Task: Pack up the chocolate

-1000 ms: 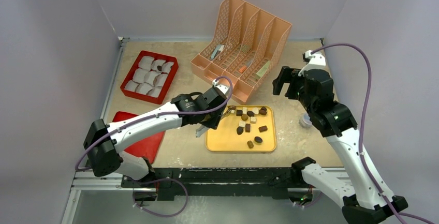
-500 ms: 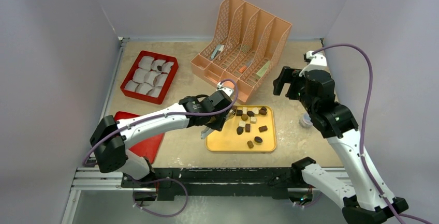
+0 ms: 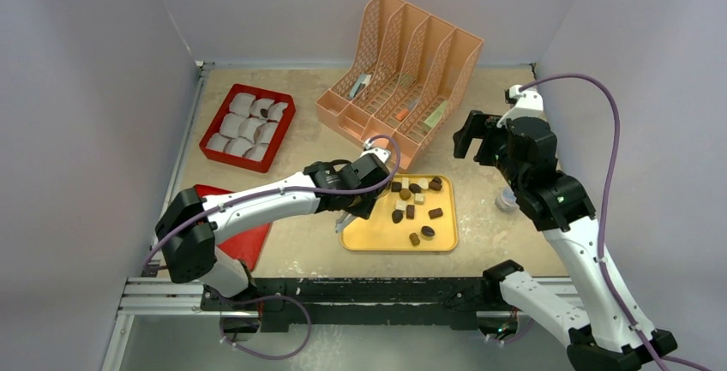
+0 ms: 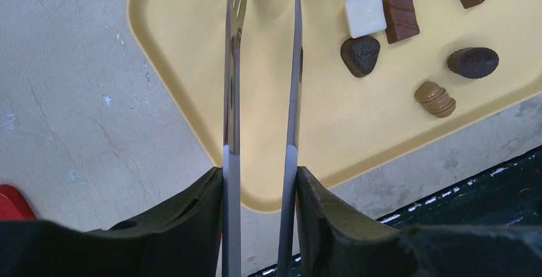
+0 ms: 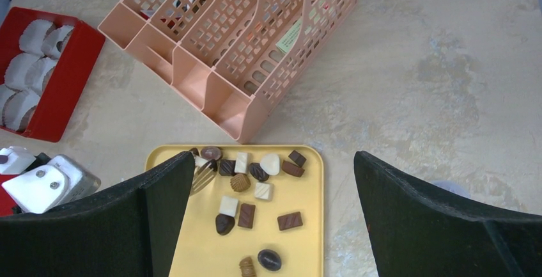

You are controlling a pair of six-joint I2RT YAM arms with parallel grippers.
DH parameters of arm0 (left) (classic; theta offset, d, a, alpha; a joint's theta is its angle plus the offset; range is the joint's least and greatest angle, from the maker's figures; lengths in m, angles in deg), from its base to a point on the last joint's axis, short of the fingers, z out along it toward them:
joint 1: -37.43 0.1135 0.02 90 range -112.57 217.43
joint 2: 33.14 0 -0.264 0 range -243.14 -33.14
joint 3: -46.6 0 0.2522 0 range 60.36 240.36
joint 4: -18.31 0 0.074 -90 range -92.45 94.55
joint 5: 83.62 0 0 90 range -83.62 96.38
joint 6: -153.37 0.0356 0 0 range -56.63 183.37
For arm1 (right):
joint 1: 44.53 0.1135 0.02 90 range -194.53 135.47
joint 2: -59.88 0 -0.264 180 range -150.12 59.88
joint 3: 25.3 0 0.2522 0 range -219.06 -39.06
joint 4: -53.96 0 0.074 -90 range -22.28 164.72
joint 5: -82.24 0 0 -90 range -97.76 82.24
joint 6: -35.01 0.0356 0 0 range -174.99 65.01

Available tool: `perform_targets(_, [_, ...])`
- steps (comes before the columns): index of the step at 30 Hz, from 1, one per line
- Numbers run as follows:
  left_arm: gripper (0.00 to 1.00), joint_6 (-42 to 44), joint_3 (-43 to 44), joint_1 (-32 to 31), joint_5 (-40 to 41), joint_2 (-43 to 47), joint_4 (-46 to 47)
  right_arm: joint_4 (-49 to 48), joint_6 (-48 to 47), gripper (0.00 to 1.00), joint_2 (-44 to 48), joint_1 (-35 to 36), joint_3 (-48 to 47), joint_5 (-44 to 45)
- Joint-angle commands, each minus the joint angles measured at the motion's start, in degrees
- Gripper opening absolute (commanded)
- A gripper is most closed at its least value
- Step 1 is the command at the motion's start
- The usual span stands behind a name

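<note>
- Yellow tray (image 3: 377, 232) lies at the middle of the bench's near edge. It carries the chocolate (image 4: 365, 15), dark, caramel and white pieces scattered over its far half and middle.
- Left gripper (image 4: 260, 174) is clamped on metal tongs (image 4: 231, 98). Their tips reach a white piece in the tray's far left part, but a pinch cannot be told.
- Right gripper (image 5: 271, 155) hangs high over the bench's right side, jaws spread wide, holding nothing.
- Peach file rack (image 3: 403, 71) stands behind the tray.

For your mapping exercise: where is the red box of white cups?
Top view: the red box sits at the far left of the table, left of the peach file rack.
</note>
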Motion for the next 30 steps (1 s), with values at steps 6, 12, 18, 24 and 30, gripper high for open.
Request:
perform_targets(6, [0.36,-1.17,1.38,-0.89,2.37,1.01,1.8,-1.81,-0.32,0.96,0.18,-0.14,-0.62,0.49])
perform_targets(12, [0.32,-2.27,0.77,-1.04,3.64,4.13,0.25,-2.69,-0.07,0.96,-0.17,-0.14,-0.16,0.47])
perform_targets(18, [0.28,-4.04,-0.42,-1.04,3.97,7.75,0.0,-2.86,0.0,0.96,-0.23,-0.14,-0.09,0.38])
perform_targets(24, [0.27,-5.11,-0.31,-1.03,4.71,9.81,-0.36,-2.8,0.28,0.96,0.51,-0.14,0.3,0.29])
perform_targets(30, [0.26,-6.12,0.36,-0.95,8.45,11.39,-0.5,-2.86,0.29,0.96,1.04,-0.14,0.36,0.22])
